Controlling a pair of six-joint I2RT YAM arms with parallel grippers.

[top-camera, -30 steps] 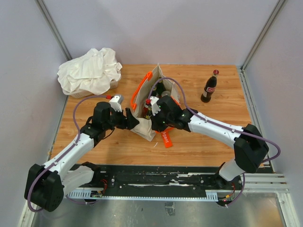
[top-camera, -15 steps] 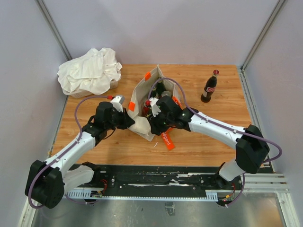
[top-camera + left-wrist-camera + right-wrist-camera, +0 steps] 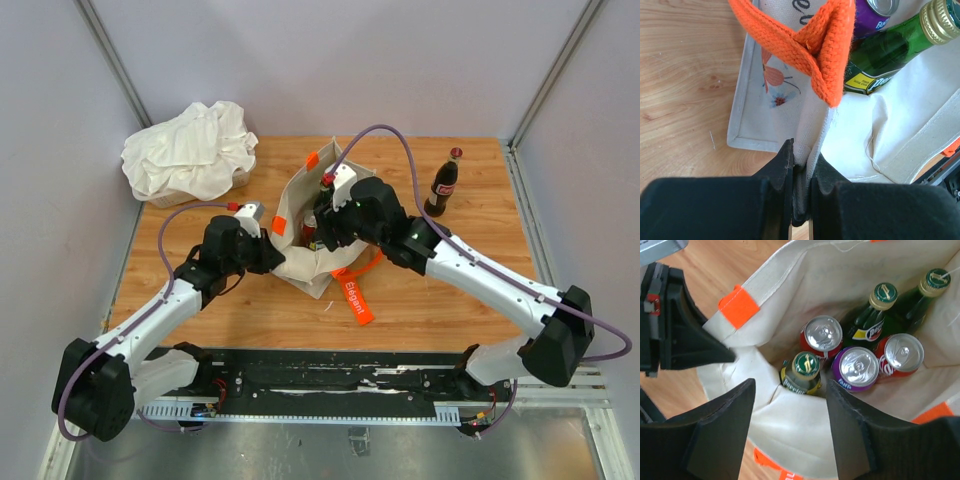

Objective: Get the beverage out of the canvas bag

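The cream canvas bag [image 3: 300, 262] stands open at the table's middle, with several drinks inside. My left gripper [image 3: 804, 152] is shut on the bag's left rim, just below the orange handle [image 3: 825, 50]. My right gripper [image 3: 790, 387] hangs open over the bag's mouth, nothing between its fingers. Just ahead of it stands a green-capped bottle [image 3: 805, 367], with a red can [image 3: 823, 334], a purple can [image 3: 856, 367] and another red can [image 3: 900, 354] beside it. Two green bottles [image 3: 880, 297] lean at the far side.
A cola bottle [image 3: 442, 185] stands upright on the wood at the back right. A white cloth heap [image 3: 190, 150] lies at the back left. The bag's orange strap tag [image 3: 355, 295] trails on the table toward the near edge.
My left gripper has shut on the bag's rim. My right gripper has opened and lifted from the bag's near side to above its mouth.
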